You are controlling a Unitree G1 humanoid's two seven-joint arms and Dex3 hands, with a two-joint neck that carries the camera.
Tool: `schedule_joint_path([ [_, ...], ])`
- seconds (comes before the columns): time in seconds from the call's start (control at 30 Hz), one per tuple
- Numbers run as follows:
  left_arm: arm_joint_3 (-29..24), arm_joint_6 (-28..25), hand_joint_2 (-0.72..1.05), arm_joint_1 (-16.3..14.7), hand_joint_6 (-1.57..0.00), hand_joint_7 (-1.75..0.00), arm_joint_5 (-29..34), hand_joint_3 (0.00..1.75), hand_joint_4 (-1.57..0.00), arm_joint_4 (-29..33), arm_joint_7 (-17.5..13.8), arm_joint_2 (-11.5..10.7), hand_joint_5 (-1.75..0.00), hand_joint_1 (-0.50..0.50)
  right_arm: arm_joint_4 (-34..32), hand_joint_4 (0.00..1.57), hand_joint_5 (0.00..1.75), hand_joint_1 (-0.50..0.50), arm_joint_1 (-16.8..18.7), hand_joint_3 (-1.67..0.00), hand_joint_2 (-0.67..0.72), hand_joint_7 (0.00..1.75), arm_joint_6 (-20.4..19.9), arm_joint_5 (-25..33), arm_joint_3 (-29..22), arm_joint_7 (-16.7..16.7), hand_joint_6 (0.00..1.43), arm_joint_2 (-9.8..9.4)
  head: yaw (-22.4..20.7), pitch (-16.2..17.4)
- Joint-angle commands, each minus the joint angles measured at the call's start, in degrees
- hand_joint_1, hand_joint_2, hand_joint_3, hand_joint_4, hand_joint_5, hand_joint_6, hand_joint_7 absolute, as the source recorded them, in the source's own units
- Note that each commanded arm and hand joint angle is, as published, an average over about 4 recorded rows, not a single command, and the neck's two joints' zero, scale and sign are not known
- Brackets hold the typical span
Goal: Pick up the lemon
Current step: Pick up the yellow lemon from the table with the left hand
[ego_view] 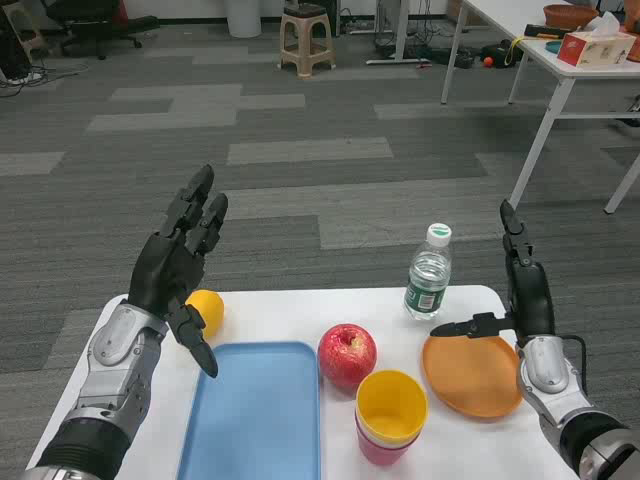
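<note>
The yellow lemon (206, 311) lies on the white table (275, 310) at the far left, just beyond the blue tray's far-left corner. My left hand (180, 265) hovers over it with fingers spread and raised, and hides the lemon's left part. It holds nothing. My right hand (520, 290) is raised at the right side of the table, above the orange plate, fingers straight and thumb pointing left, empty.
A blue tray (252, 415) lies near the front left. A red apple (347, 355) sits in the middle, stacked yellow and pink cups (391, 415) in front of it. An orange plate (470, 375) and a water bottle (429, 275) stand to the right.
</note>
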State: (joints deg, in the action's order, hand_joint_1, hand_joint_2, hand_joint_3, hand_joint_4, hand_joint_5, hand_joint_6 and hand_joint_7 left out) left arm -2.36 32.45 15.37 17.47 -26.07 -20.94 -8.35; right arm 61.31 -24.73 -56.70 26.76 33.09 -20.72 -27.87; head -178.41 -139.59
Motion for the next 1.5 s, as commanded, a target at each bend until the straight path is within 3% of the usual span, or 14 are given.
schedule_joint_path([
  [0.03,1.7,14.3,-0.72,5.3,0.0,0.0,3.1,0.09,0.0,-6.7,7.2,1.9,0.0,-0.5,-5.2,0.0,0.0,-0.39,1.3,-0.08,0.03,0.0,-0.2,0.9,-5.4,-1.7,0.0,2.99,2.2,-5.1],
  [0.1,1.7,14.2,-0.72,5.2,0.0,0.0,3.1,0.09,0.0,-6.6,7.2,1.9,0.0,-0.5,-5.2,0.0,0.0,-0.4,1.3,-0.08,0.03,0.0,-0.2,0.9,-5.4,-1.7,0.0,2.95,1.3,-3.1],
  [0.53,1.8,14.2,-0.72,4.7,0.0,0.0,3.1,0.09,0.0,-6.3,7.2,1.9,0.0,-0.5,-5.8,0.0,0.0,-0.4,1.7,-0.08,0.03,0.0,-0.2,0.9,-5.4,-1.8,0.0,2.91,0.2,-0.5],
  [0.7,1.8,14.2,-0.72,4.5,0.0,0.0,3.1,0.04,0.0,-6.3,7.2,1.9,0.0,-0.5,-5.9,0.0,0.0,-0.4,1.8,-0.08,0.03,0.0,-0.2,1.0,-5.4,-1.8,0.0,2.91,-7.4,4.5],
  [0.83,1.9,14.1,-0.72,4.4,0.0,0.0,3.1,0.09,0.0,-6.3,7.1,1.8,0.0,-0.5,-5.9,0.0,0.0,-0.38,1.9,-0.08,0.03,0.0,-0.2,1.0,-5.4,-1.8,0.0,2.73,-16.2,8.9],
  [0.97,2.0,14.0,-0.72,4.1,0.0,0.0,3.0,0.09,0.0,-6.3,7.0,1.5,0.0,-0.5,-6.0,0.0,0.0,-0.42,1.9,-0.08,0.03,0.0,-0.2,1.0,-5.4,-1.8,0.0,2.49,-19.1,10.3],
  [1.27,0.6,11.6,-0.72,2.1,0.0,0.0,2.7,0.09,0.0,-6.4,5.7,-2.0,0.0,-0.5,-5.6,0.0,0.0,-0.38,2.0,-0.08,0.03,0.0,-0.2,1.1,-5.0,-1.8,0.0,2.11,-20.2,11.1],
  [1.5,-2.9,9.2,-0.72,-0.3,0.0,0.0,2.1,0.09,0.0,-8.3,3.9,-6.1,0.0,-0.5,-5.7,0.0,0.0,-0.42,2.0,-0.08,0.03,0.0,-0.2,1.1,-5.0,-1.9,0.0,1.96,-20.3,11.1],
])
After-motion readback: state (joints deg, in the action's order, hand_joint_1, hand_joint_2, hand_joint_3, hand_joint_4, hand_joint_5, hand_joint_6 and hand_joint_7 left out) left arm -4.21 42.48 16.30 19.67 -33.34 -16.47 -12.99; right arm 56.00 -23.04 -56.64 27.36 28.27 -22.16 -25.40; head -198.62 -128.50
